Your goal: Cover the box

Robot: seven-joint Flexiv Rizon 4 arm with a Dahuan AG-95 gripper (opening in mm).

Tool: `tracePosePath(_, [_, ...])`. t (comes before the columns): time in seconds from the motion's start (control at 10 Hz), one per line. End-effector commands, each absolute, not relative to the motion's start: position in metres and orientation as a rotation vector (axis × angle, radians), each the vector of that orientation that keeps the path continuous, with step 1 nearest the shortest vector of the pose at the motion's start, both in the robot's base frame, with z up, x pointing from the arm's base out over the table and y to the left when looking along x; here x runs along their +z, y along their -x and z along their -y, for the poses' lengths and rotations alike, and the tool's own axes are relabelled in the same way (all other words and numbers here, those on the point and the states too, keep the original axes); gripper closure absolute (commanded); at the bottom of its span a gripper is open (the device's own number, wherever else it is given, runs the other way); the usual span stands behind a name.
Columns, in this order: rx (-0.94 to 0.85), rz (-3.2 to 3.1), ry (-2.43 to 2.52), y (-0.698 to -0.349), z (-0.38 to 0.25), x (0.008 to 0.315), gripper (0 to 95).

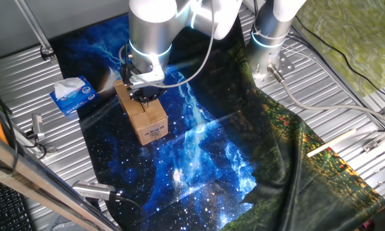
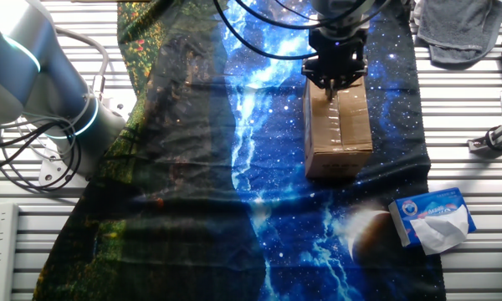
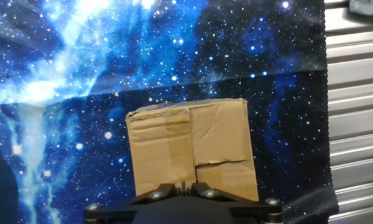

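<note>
Flaps on the small brown corrugated cardboard box (image 2: 338, 125), sitting on the starry blue cloth (image 2: 259, 167), look folded flat from where I sit, my tool (image 2: 333, 81) pressing its top with fingers seemingly nearly together, so probably only release remains.

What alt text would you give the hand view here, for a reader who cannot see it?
Seen from the hand camera, a brown cardboard box with its top flaps folded down lies on a blue galaxy-print cloth, just beyond the closed pincer at the bottom edge. Ribbed metal table shows at the right.
</note>
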State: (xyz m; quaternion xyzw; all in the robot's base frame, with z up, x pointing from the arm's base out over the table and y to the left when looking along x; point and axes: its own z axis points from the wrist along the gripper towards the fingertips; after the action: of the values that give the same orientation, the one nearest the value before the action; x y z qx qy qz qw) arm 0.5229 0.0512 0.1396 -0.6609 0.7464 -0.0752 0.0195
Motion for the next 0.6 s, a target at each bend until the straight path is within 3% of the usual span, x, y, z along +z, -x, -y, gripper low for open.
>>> tracePosePath(0.1, [-0.229, -2.326, 2.035, -0.5234, -0.051, 0.1388, 95.0])
tracePosePath(0.6, [-0.205, -2.386, 1.944, -0.5235, -0.051, 0.1385, 95.0])
